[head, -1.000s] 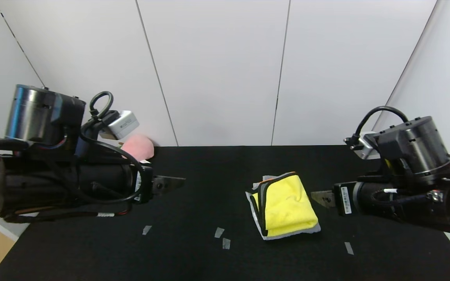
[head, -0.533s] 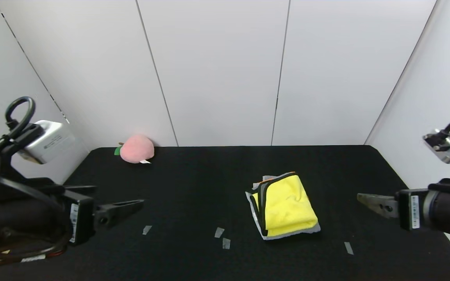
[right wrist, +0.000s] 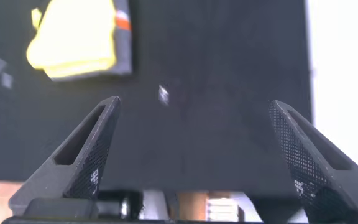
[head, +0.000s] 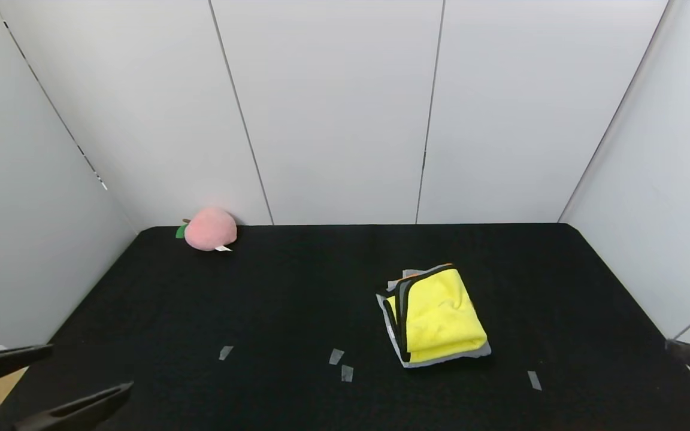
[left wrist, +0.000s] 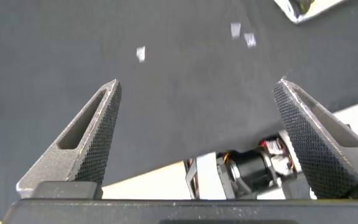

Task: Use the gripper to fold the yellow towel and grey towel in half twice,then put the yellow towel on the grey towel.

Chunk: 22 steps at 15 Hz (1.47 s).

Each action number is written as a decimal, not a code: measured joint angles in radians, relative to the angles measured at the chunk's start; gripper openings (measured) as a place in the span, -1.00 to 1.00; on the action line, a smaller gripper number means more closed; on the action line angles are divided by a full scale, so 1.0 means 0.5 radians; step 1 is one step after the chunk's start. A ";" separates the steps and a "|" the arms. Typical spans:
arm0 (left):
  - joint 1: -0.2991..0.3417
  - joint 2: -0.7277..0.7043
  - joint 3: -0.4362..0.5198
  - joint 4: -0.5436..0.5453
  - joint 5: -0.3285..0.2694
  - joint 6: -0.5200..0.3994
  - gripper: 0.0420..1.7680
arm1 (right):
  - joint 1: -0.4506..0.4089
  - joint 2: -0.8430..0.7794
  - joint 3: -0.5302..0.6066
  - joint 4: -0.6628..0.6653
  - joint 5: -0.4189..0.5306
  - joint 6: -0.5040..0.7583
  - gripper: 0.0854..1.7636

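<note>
Yellow towel lies folded atop the folded grey towel, task apparently complete; left gripper and right gripper hang spread, empty, at near corners.

No legible text, label, brand, number or sign appears in any current view. The small white tag on the pink plush peach shows no readable characters. The pale tape pieces on the tabletop are blank. The yellow towel and the grey towel beneath it carry no visible print. The grey wall panels bear no markings that can be read. In the wrist views, neither the textured fingers of the left end effector nor those of the right carry lettering, and the mechanism visible below the tabletop edge shows no legible marking.
</note>
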 joint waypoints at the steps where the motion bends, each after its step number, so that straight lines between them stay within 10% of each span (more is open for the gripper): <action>1: 0.003 -0.078 0.020 0.044 0.011 0.020 0.94 | -0.030 -0.086 0.010 0.055 -0.001 -0.005 0.94; 13: 0.277 -0.929 0.124 0.674 0.132 0.235 0.94 | -0.417 -1.080 0.166 0.617 0.101 -0.170 0.94; 17: 0.426 -1.121 0.002 0.988 -0.003 0.242 0.94 | -0.740 -1.339 0.127 0.879 0.394 -0.262 0.94; 22: 0.610 -1.180 -0.207 1.098 -0.244 0.282 0.94 | -0.746 -1.531 0.055 0.952 0.417 -0.259 0.94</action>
